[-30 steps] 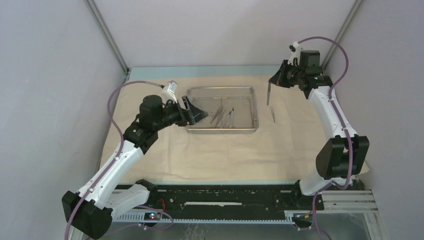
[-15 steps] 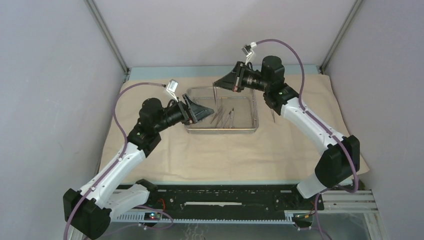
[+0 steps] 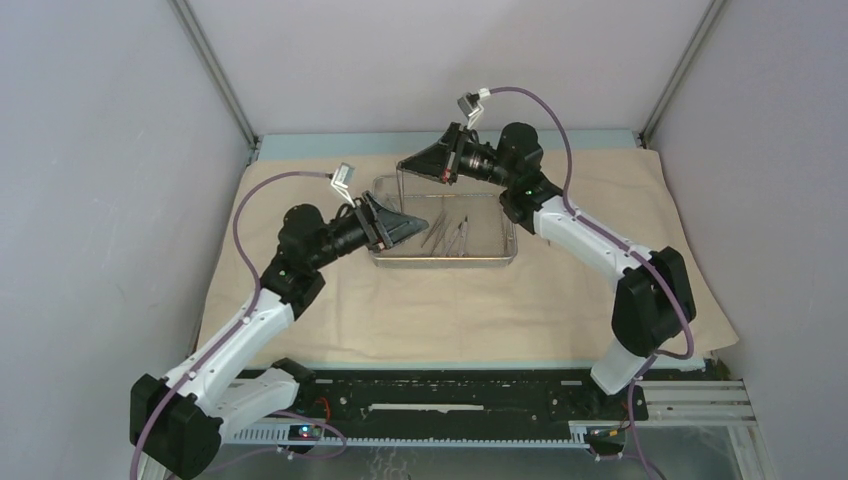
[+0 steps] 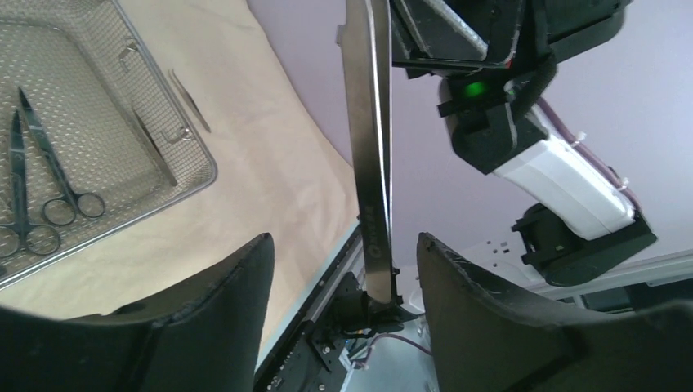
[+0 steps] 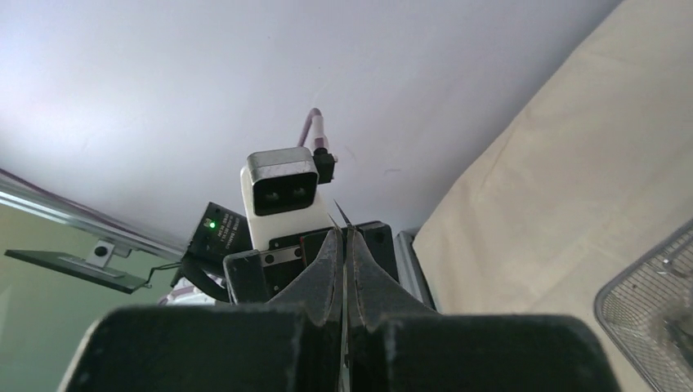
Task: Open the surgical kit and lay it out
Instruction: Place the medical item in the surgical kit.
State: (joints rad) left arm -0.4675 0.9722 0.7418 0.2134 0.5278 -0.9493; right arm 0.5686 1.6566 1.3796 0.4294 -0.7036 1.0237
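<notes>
My right gripper [image 3: 405, 167] is shut on slim steel tweezers [image 3: 400, 186] that hang down over the left end of the steel mesh tray [image 3: 440, 262]. In the right wrist view the thin blades [image 5: 343, 269] sit pinched between the shut fingers. My left gripper [image 3: 415, 224] is open just below. In the left wrist view the tweezers [image 4: 368, 163] hang between its two spread fingers [image 4: 237, 310], touching neither. Ring-handled scissors [image 4: 49, 192] and clamps [image 3: 447, 235] lie in the tray. A second pair of tweezers [image 4: 190, 102] lies on the beige cloth [image 3: 450, 300] beside the tray.
The cloth covers most of the table inside grey walls. Metal frame posts [image 3: 215, 75] run up at the back corners. The right arm's forearm [image 3: 590, 240] crosses above the tray's right end. The black base rail [image 3: 450, 385] lies along the near edge.
The right arm has swung left from the back right across the tray, carrying the tweezers over to the left gripper. The left gripper's fingers have narrowed slightly around the hanging tweezers.
</notes>
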